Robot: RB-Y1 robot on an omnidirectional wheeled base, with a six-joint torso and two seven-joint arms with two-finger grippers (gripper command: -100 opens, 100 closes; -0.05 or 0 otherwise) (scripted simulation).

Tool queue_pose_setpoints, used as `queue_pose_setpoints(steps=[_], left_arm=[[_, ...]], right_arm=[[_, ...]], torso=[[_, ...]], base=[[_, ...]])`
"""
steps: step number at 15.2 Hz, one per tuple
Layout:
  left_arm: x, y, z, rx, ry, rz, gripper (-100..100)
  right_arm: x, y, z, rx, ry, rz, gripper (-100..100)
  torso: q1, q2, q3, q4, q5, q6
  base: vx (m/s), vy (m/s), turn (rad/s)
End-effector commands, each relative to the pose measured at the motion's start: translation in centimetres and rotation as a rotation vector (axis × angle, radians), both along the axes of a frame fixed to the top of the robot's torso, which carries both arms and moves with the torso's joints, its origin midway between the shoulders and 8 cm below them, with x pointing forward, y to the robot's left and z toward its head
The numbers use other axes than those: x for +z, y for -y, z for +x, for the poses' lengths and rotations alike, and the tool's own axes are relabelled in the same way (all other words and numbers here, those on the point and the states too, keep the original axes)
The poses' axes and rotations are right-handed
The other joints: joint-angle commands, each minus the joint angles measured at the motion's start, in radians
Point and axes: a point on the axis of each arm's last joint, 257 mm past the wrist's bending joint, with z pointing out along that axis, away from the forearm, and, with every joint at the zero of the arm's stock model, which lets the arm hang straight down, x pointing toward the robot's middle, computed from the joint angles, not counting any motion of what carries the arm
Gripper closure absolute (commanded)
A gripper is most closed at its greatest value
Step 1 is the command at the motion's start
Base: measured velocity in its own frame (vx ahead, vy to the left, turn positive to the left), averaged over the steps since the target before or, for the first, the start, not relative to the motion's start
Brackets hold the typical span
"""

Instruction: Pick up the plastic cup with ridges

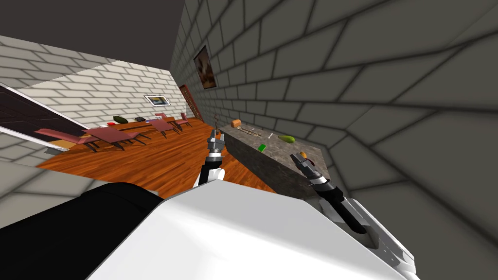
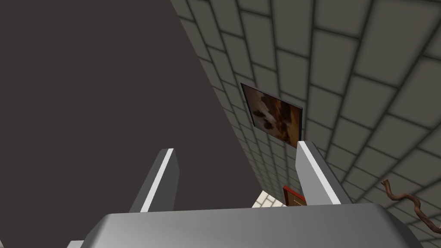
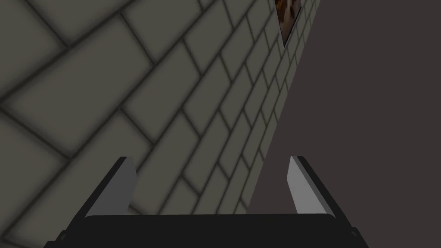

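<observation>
Against the brick wall (image 1: pixel 340 73) a grey counter (image 1: pixel 284 149) is seen; the left gripper (image 1: pixel 217 135) and the right gripper (image 1: pixel 293 156) are held wide open near it.

Speckled counter (image 1: pixel 266 167) against brick wall (image 1: pixel 389 97); green oblong item (image 1: pixel 286 139), orange block (image 1: pixel 236 123) on top; red chairs (image 1: pixel 113 135) beyond.

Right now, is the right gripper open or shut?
Open. In the right wrist view the right gripper has its two fingers about a third of the picture's width apart, and they hold nothing.
</observation>
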Motion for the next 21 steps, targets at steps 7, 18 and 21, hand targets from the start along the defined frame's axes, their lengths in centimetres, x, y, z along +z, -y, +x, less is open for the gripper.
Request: queue_pose_setpoints(steps=[7, 18, 21], left_arm=[[0.0, 0.0, 0.0, 0.0, 0.0, 0.0, 0], [0.0, 0.0, 0.0, 0.0, 0.0, 0.0, 0], [0.0, 0.0, 0.0, 0.0, 0.0, 0.0, 0]], right_arm=[[-5.0, 4.1, 0.3, -0.001, -0.099, -0.262, -100], [-8.6, 9.3, 0.0, 0.026, -0.196, -0.563, -100], [-9.6, 11.3, -0.2, 0.033, -0.227, -0.654, -100]], torso=[[0.0, 0.0, 0.0, 0.0, 0.0, 0.0], [-0.001, -0.001, 0.0, 0.0, 0.0, 0.0], [-0.001, -0.001, 0.0, 0.0, 0.0, 0.0]], base=[[0.013, 0.028, 0.029], [0.014, 0.021, 0.03], [0.014, 0.015, 0.033]])
